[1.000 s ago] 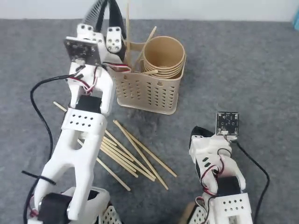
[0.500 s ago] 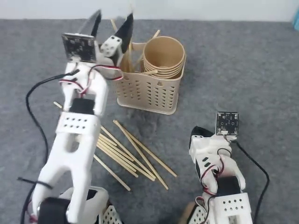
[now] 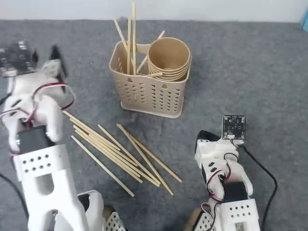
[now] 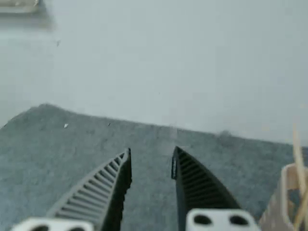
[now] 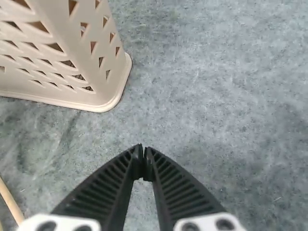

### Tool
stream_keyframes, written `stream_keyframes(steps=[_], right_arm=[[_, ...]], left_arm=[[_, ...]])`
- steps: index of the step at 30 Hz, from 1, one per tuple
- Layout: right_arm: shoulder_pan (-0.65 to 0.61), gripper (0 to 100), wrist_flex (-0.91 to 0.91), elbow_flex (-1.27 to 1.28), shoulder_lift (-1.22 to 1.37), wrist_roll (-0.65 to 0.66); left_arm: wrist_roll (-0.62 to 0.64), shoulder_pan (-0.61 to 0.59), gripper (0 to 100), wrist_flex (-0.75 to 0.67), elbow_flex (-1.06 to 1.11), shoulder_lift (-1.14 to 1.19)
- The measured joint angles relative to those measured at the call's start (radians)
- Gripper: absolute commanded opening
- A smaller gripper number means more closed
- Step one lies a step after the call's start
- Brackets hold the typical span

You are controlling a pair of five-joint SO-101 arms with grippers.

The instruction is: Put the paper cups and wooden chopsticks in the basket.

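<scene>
- Now we see the left claw [image 4: 151,153] released, its two toothed fingers parted with nothing between them. It is aimed toward the far edge of the tabletop [image 3: 250,72], close to the far left corner.
- We find the basket [image 3: 149,94] off to that claw's right and apart from it, standing near the middle of the far edge. One corner of it shows past the claw in the left wrist view.
- Our right claw [image 5: 143,147] is clenched on nothing, tips touching, and points down at the grey tabletop on the near right side. The basket's near right corner lies just ahead of it, not touching.
- We see the paper cups [image 3: 168,57] nested in one stack, mouths up, in the right half of the basket.
- Beside them the standing chopsticks [image 3: 130,41] occupy the basket's left half. Their long axes are close to upright, their tops are well above the rim, and a few lean across toward the cups.
- We see the loose chopsticks [image 3: 120,154] lying flat in a bundle around the middle of the tabletop, touching neither claw.
- Around that bundle, the left arm [image 3: 41,159] rises just beside its far left ends and the right arm [image 3: 221,163] stands near its near right ends.
- Their long axes run slantwise from the far left toward the near right. Most are parallel, and a couple cross at the near right end.
</scene>
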Motion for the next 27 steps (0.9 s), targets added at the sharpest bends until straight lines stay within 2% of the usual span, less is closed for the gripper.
stream_keyframes(steps=[7,14,19,24,27], right_arm=[[0.000,0.8,0.000,0.000,0.000,0.000],[0.000,0.8,0.000,0.000,0.000,0.000],[0.000,0.8,0.003,0.000,0.000,0.000],[0.000,0.8,0.006,0.000,0.000,0.000],[0.000,0.8,0.015,0.000,0.000,0.000]], left_arm=[[0.000,-0.147,10,0.066,0.095,0.132],[0.005,-0.229,10,0.066,0.092,0.456],[0.095,-0.264,10,0.066,-0.044,0.767],[0.106,-0.265,10,0.075,-0.233,1.042],[0.106,-0.265,10,0.144,-0.341,1.134]])
